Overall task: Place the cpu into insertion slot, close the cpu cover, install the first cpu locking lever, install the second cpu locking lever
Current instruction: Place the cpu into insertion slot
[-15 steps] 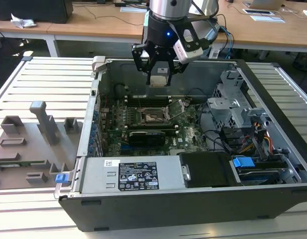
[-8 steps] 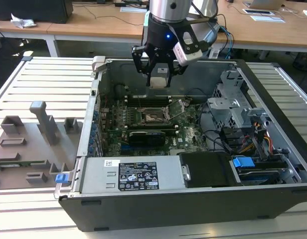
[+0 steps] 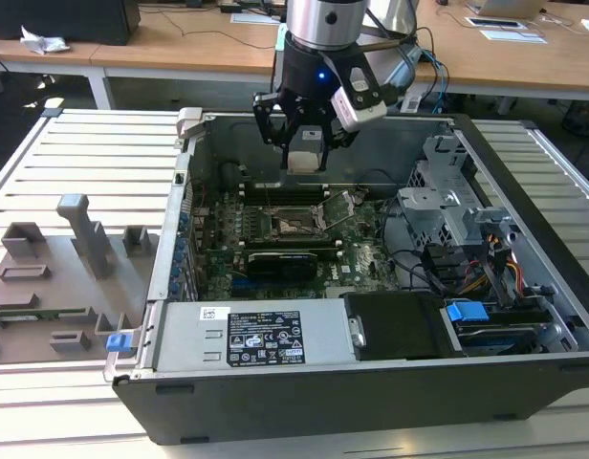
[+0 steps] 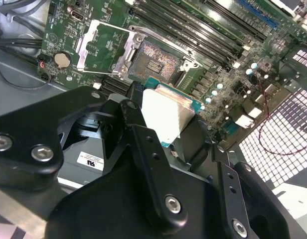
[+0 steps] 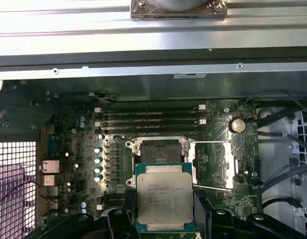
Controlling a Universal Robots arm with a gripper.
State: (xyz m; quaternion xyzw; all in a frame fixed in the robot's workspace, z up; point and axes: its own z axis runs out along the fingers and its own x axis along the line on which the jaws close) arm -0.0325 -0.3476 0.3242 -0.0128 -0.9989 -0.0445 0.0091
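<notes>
At the exterior view's left, grey plastic fixtures (image 3: 84,239) stand on the pale slatted worktop (image 3: 75,143). The open computer case (image 3: 371,392) takes up the middle and right of that frame, lying on its side with the motherboard (image 3: 223,260) facing up. In the upper middle, the end effector (image 3: 306,158) hangs over the board. Its fingers are closed partway onto the cpu (image 5: 162,198), clamping it by two opposite edges. The chip is rectangular, with one side longer than the other. Its silver top faces the camera of the first wrist view, and its edges run parallel to those of the insertion slot (image 5: 161,151), which lies uncovered beneath it and apart from it. Just right of the slot in the exterior view, the cpu cover (image 3: 344,206) is swung open. Farther right sits a metal drive cage (image 3: 447,191). Wooden desks (image 3: 180,38) run along the top of the frame.
</notes>
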